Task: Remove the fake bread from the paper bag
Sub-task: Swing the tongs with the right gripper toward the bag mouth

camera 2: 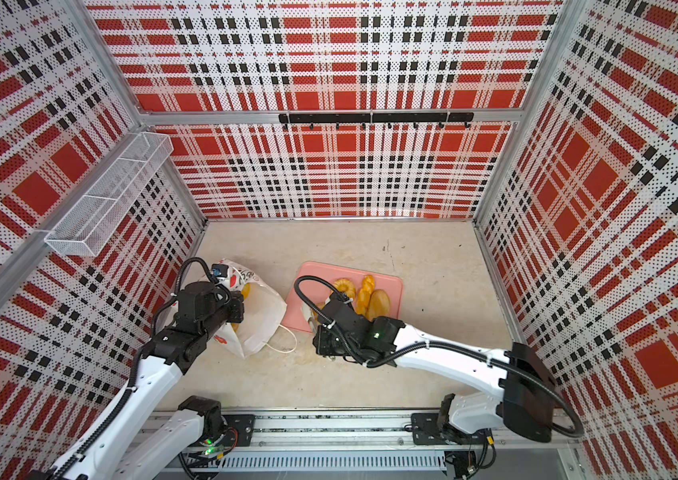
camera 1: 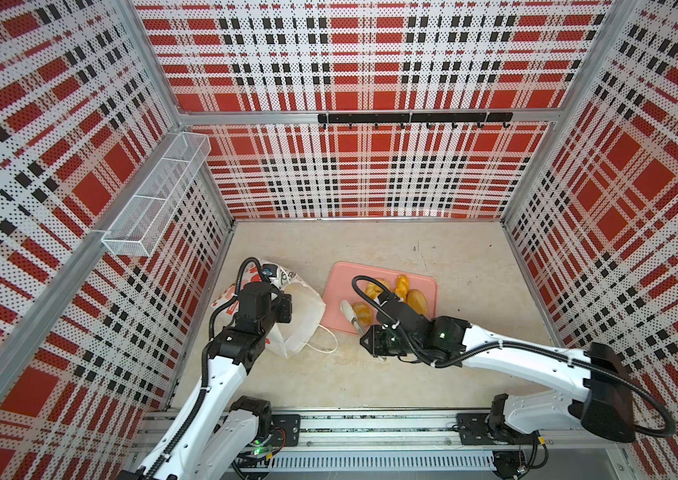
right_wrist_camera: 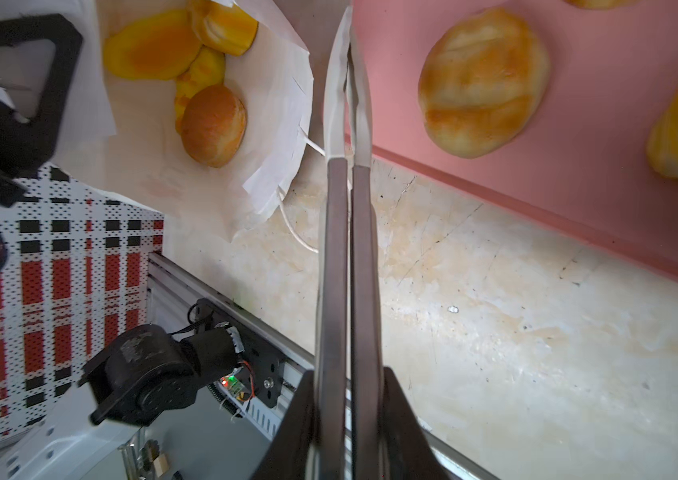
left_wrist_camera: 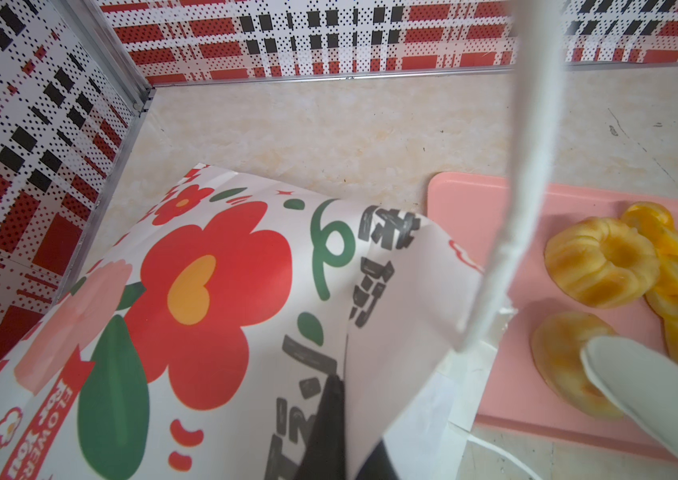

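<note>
Right wrist view: your right gripper (right_wrist_camera: 347,415) clamps the empty tongs (right_wrist_camera: 337,249) shut, your left gripper (left_wrist_camera: 349,440) pinches the paper bag (left_wrist_camera: 204,270) rim; the fake bread (right_wrist_camera: 212,124) inside looks light and slick, so grip it mid-body

Our right tool (right_wrist_camera: 348,62) sits closed between the paper bag (right_wrist_camera: 283,95) rim and the pink tray (right_wrist_camera: 536,216) edge. To one side the bag mouth gapes wide, fake bread (right_wrist_camera: 212,124) inside; our left tool (left_wrist_camera: 343,415) pinches its wall. Beneath, the surface (right_wrist_camera: 495,332) lies bare.
</note>
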{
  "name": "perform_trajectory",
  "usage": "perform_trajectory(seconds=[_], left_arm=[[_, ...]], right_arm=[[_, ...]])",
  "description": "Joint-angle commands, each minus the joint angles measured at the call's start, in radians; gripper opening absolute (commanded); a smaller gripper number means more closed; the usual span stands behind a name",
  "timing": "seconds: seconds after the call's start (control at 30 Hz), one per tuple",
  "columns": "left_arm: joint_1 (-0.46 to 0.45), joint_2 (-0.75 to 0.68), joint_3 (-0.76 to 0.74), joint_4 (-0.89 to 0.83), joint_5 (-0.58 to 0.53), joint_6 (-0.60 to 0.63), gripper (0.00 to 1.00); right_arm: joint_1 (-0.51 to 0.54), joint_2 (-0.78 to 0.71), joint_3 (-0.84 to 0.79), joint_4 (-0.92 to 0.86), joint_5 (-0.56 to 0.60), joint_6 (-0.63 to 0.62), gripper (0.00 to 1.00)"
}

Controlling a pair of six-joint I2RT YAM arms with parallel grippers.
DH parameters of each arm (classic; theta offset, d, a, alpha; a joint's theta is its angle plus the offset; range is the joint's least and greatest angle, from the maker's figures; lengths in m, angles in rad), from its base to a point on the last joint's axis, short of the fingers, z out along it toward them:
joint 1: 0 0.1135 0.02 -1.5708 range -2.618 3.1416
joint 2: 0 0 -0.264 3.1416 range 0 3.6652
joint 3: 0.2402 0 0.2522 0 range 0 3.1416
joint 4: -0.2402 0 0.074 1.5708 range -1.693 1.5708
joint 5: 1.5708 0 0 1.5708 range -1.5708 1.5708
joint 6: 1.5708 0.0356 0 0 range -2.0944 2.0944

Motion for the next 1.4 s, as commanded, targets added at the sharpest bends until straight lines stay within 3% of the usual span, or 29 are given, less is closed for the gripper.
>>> perform_trajectory(seconds=[0.0, 0.23, 0.8, 1.2, 1.37], left_arm=[[-0.005, -0.016, -0.008, 0.013, -0.010, -0.024, 0.00], [-0.003, -0.016, -0.008, 0.012, -0.007, -0.024, 0.00], [-0.002, -0.030, -0.019, 0.029, 0.014, -0.024, 0.00], [-0.029, -0.091, -0.038, -0.084, 0.110, 0.176, 0.00], [-0.040, -0.138, -0.060, -0.079, 0.154, 0.191, 0.00]], right_arm=[[-0.008, 0.066, 0.074, 0.038, 0.001, -0.034, 0.03], [-0.020, 0.150, 0.110, 0.003, -0.011, -0.054, 0.00], [-0.098, -0.020, -0.047, -0.126, 0.063, -0.058, 0.01], [-0.091, -0.119, -0.043, -0.032, -0.102, -0.104, 0.17], [-0.019, -0.140, 0.042, -0.076, -0.052, -0.148, 0.22]])
